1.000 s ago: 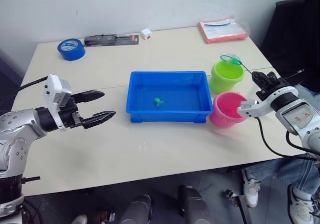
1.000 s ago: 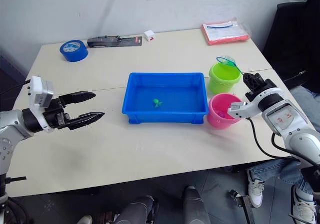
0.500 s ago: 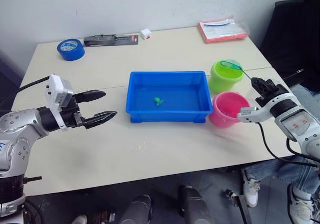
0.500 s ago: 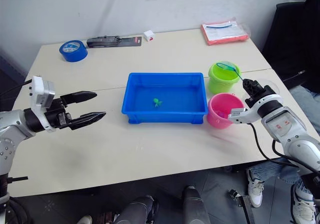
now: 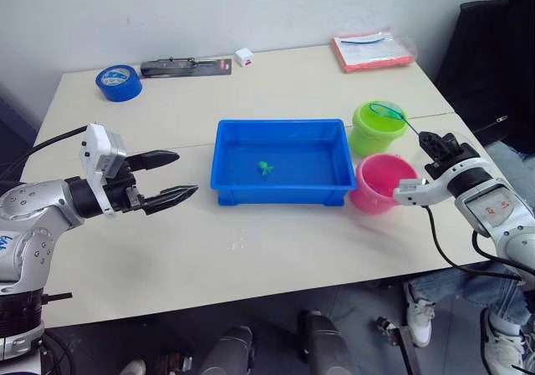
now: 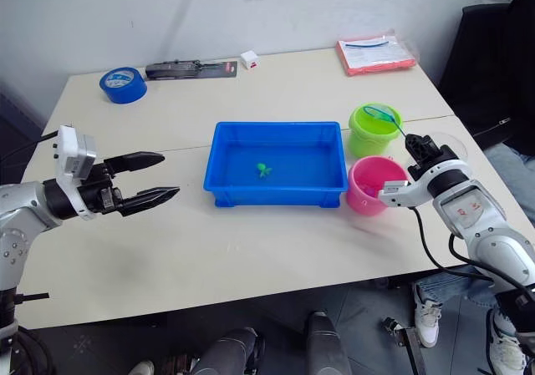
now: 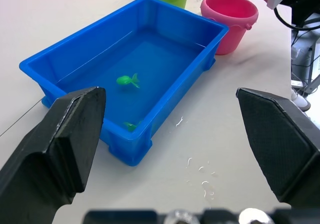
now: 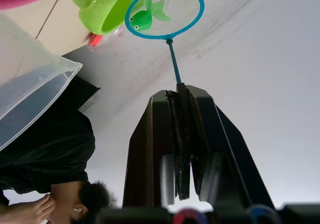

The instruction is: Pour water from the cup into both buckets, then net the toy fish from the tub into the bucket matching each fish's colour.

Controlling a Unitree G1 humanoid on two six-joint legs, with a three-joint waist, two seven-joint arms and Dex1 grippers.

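One pincer (image 6: 415, 147) clamping net (image 6: 380, 113) above green bucket (image 6: 373, 133)

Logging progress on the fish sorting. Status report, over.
Right gripper shut on net, green fish inside, over green bucket. Left gripper open, idle. Fish left in tub.

The net's (image 8: 164, 11) thin stick goes down between the right pincer's (image 8: 181, 109) two fingers, so its lower end is hidden. In the right wrist view the green bucket (image 8: 102, 4) and the clear cup (image 8: 30, 74) are cut off at the edge. In the tub (image 7: 60, 59) near the left pincer (image 7: 170, 134), the green fish's reflection is half hidden behind the rim.
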